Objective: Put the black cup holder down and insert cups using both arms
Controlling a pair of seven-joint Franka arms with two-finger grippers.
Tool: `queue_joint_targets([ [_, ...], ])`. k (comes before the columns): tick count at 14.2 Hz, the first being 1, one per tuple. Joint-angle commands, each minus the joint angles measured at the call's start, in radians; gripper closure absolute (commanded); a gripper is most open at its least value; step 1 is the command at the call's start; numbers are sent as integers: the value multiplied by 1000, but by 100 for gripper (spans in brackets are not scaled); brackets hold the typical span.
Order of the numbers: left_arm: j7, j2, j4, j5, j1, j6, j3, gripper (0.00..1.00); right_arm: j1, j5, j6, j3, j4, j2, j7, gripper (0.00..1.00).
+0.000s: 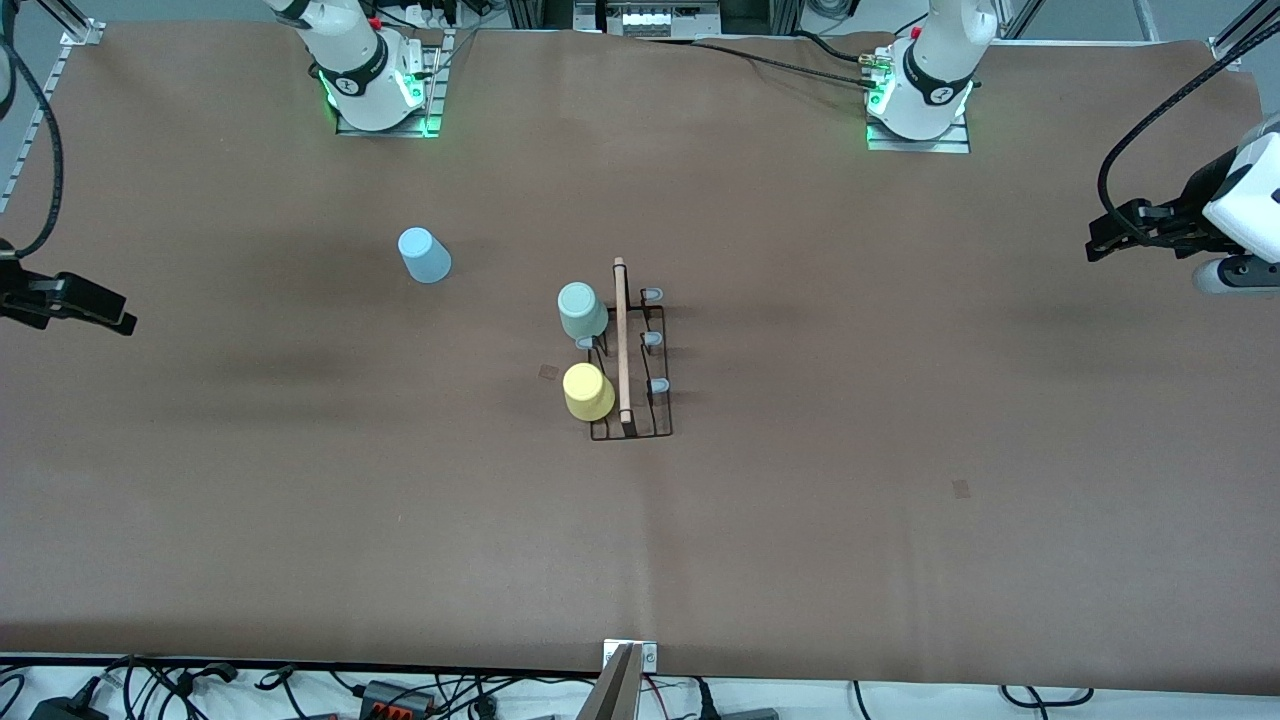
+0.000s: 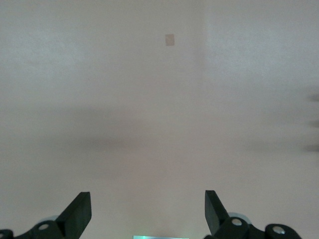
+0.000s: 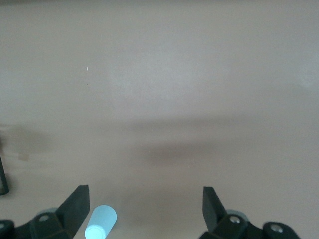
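Observation:
The black cup holder [image 1: 640, 400] stands at the table's middle, its wooden rod [image 1: 622, 340] on top. The mint cup [image 1: 581, 311] and the yellow cup [image 1: 588, 391] sit upside down on its prongs on the side toward the right arm's end. The three capped prongs [image 1: 652, 339] on the side toward the left arm's end are bare. The light blue cup [image 1: 424, 255] stands upside down on the table, toward the right arm's end; it also shows in the right wrist view [image 3: 101, 222]. My left gripper [image 1: 1100, 245] [image 2: 147, 209] is open and empty over the table's left-arm end. My right gripper [image 1: 120, 318] [image 3: 144, 204] is open and empty over the right-arm end.
The brown table cover [image 1: 800, 520] is bare around the holder. Small tape marks lie beside the yellow cup [image 1: 548, 371] and nearer the front camera toward the left arm's end [image 1: 961, 488]. A corner of the holder's wire shows in the right wrist view [image 3: 4, 179].

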Motion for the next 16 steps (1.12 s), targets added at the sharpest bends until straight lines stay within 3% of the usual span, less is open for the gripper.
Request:
queue_joint_targets([
  [1,26,-6,-4,-11,4,4,1,0,-6,-19,123,11,-277,-192,-14,0],
  [3,26,-6,-4,-11,4,4,1,0,-9,-21,105,10,-315,-230,-17,0],
  [16,26,-6,-4,-11,5,3,1,0,-5,-19,33,19,-295,-249,-19,0],
])
